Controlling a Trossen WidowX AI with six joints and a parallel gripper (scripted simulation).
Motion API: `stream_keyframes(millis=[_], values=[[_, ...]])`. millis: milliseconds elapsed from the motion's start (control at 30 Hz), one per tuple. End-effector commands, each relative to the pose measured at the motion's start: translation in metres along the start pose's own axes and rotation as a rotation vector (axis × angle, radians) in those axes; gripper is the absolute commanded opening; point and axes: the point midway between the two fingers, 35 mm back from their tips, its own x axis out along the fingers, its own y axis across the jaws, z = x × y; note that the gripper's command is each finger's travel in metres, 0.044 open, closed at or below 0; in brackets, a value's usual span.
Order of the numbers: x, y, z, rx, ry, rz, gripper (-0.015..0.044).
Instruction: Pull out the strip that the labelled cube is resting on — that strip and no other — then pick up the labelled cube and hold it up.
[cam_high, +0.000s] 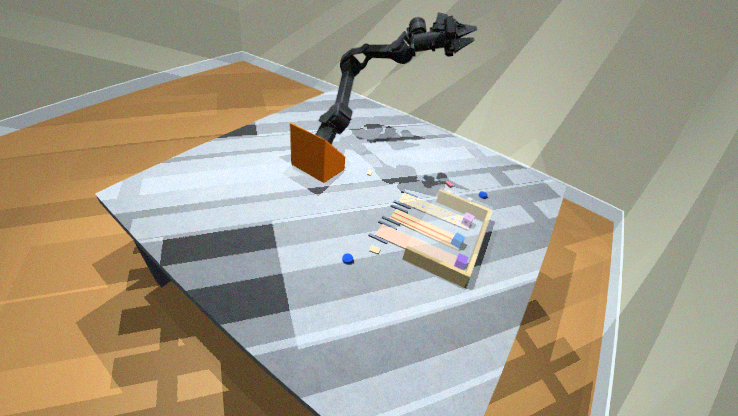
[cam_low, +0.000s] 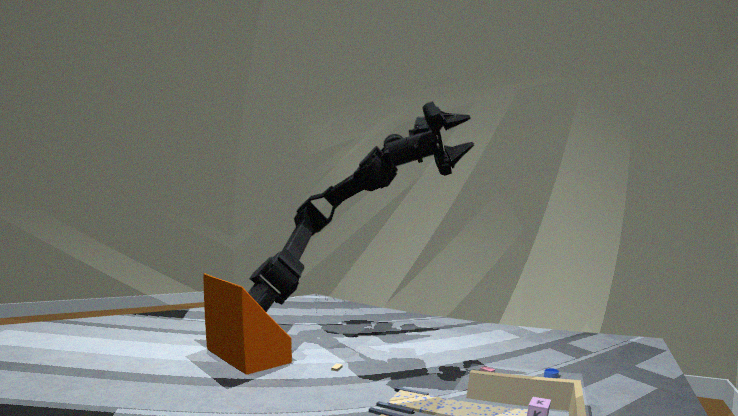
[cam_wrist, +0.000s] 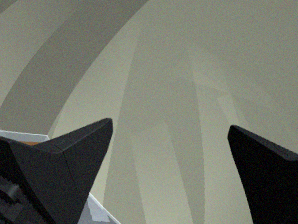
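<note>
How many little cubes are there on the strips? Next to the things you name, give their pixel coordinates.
3. A pink cube (cam_high: 467, 220) (cam_low: 539, 405) rests on the speckled strip (cam_high: 433, 209) (cam_low: 439, 404), a blue one (cam_high: 457, 240) on the red-lined strip (cam_high: 421, 225), and a purple one (cam_high: 461, 260) on the plain peach strip (cam_high: 418, 243).

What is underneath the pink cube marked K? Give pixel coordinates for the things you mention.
The speckled strip (cam_high: 431, 207) (cam_low: 439, 404) lies under the pink cube (cam_high: 467, 219) (cam_low: 539, 405), near one end. Whatever patch of strip the cube covers, and anything below the strip, stays hidden.

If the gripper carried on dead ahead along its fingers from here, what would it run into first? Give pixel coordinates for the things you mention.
The gripper (cam_high: 474, 34) (cam_low: 471, 131) (cam_wrist: 172, 128) would probably meet nothing on the table; the way looks free as far as the pale backdrop, whose distance I can't judge.
</note>
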Motion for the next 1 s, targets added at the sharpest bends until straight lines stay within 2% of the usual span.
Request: stream_keyframes(millis=[0, 267, 600, 833, 967], values=[[-0.007, -0.036, -0.065, 0.022, 0.178, -0.051, 0.04], [-0.053, -0.093, -0.181, 0.123, 0.504, -0.134, 0.04], [-0.159, -0.127, -0.303, 0.372, 0.869, -0.218, 0.04], [-0.244, -0.116, -0.359, 0.621, 1.055, -0.265, 0.04], [-0.252, -0.114, -0.363, 0.647, 1.069, -0.269, 0.04]])
